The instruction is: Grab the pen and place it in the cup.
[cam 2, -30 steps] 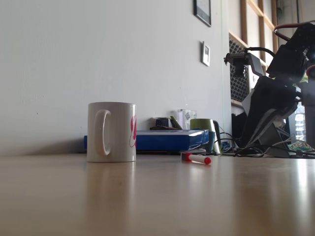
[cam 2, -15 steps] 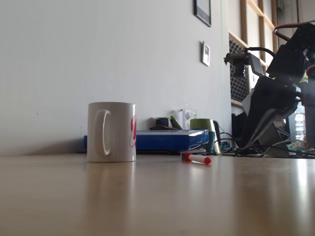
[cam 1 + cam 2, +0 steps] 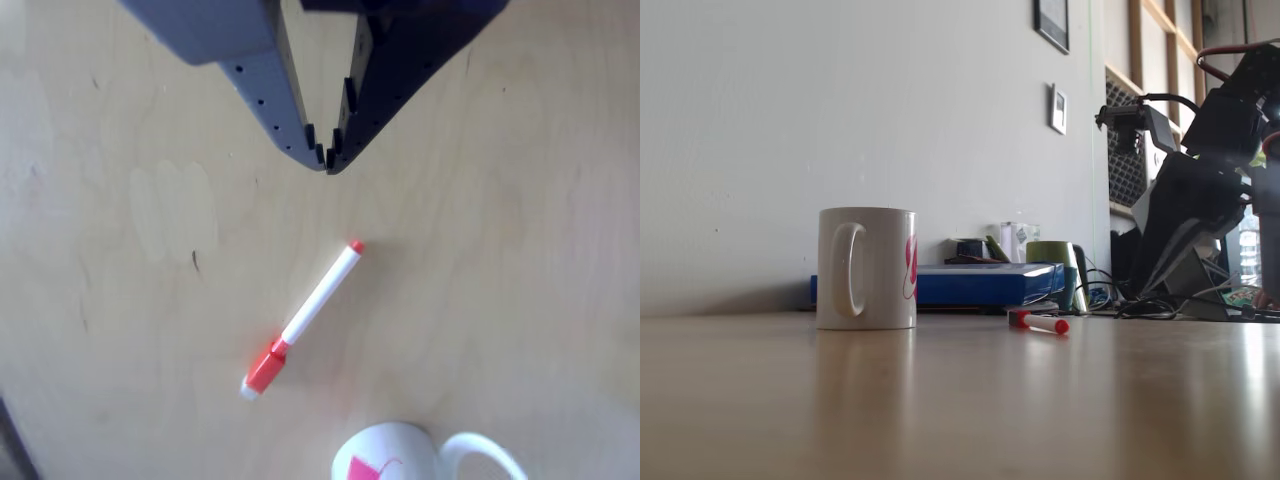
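The pen (image 3: 312,310) lies flat on the wooden table, slanted in the other view, with its red cap at the lower left and its small red tip at the upper right. My gripper (image 3: 326,160) hangs above the tip end, off the table, its two dark fingers meeting at the tips with nothing between them. The white cup (image 3: 385,452) with a pink graphic stands upright at the bottom edge, handle to the right. In the fixed view the cup (image 3: 868,268) stands left of the pen (image 3: 1038,323), and the dark arm (image 3: 1200,190) is folded up at the far right.
A flat blue box (image 3: 980,285) lies behind the cup against the white wall, with a green container (image 3: 1050,255) and small clutter on and beside it. Cables (image 3: 1140,305) trail near the arm's base. Bare wooden tabletop (image 3: 940,400) stretches toward the front.
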Motion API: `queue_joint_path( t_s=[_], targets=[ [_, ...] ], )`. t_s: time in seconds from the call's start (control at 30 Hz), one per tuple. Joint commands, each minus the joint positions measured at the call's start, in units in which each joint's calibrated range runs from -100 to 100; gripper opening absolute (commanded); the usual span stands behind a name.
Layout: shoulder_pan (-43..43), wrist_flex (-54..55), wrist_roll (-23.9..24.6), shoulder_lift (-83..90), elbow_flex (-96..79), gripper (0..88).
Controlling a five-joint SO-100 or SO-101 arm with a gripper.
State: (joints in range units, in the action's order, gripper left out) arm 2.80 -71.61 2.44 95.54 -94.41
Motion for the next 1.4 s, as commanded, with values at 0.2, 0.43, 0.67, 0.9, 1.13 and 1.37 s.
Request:
queue_joint_path(
  t_s=[0.2, 0.43, 0.67, 0.9, 1.13, 1.37],
  targets=[
    [2.83, 28.64, 0.24, -22.51, 4.01, 1.0],
    [2.83, 37.85, 1.18, -40.1, 16.87, 1.8],
    [2.24, 38.88, 7.65, -55.54, 33.17, 5.9],
    [-0.34, 38.97, 11.33, -69.48, 39.77, 26.9],
    [-2.51, 38.88, 13.64, -78.28, 42.94, 27.8],
    [-4.43, 38.28, 16.05, -84.42, 43.4, 27.3]
  ],
)
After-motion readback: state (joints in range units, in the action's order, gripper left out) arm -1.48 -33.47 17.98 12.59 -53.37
